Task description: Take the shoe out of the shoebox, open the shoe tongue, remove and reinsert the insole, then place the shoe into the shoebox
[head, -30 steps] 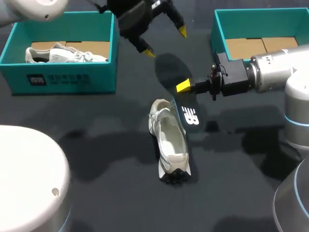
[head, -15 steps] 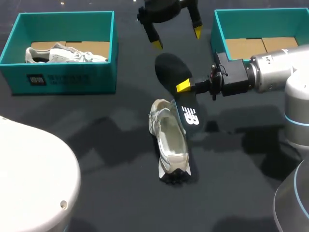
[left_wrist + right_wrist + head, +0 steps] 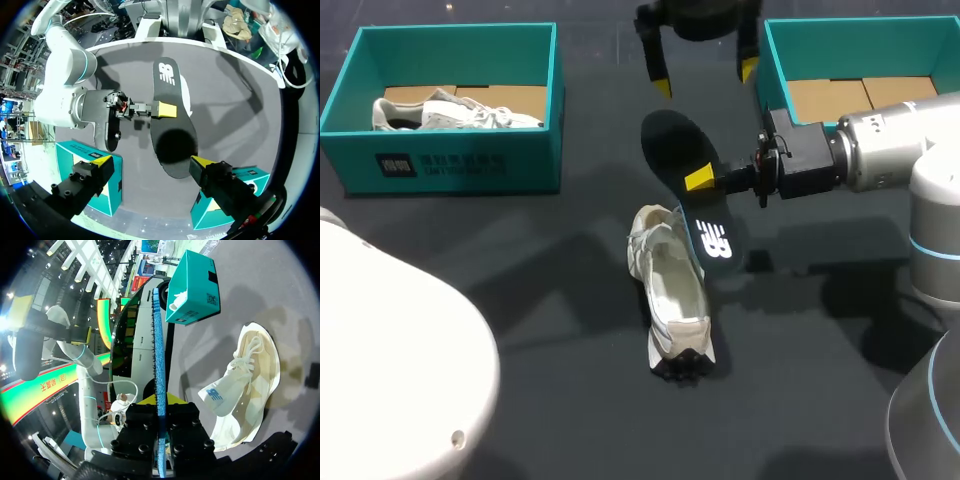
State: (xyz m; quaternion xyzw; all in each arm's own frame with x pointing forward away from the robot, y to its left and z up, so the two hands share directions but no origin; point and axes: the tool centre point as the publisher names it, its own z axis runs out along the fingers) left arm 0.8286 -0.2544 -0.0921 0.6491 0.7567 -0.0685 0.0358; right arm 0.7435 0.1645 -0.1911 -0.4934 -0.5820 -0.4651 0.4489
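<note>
The right end effector [image 3: 703,180] pinches the thin, flat black insole [image 3: 672,150] by its edge, holding it above the dark table [image 3: 520,300]. The left end effector [image 3: 705,79] hangs wide open and empty beyond it. One pale laced shoe [image 3: 672,295] lies on the table. A second shoe [image 3: 450,112] sits in the left shoebox [image 3: 460,165], one of two teal boxes with the right shoebox [image 3: 772,60].

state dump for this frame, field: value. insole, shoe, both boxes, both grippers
insole: out of the shoe, clamped at one long edge by the right gripper
shoe: white, lying on the table by the insole's logo end
left gripper: open, over the insole's other end, not touching it
left shoebox: holds a second white shoe
right shoebox: only cardboard shows inside
stage: insole removed, not yet reinserted
</note>
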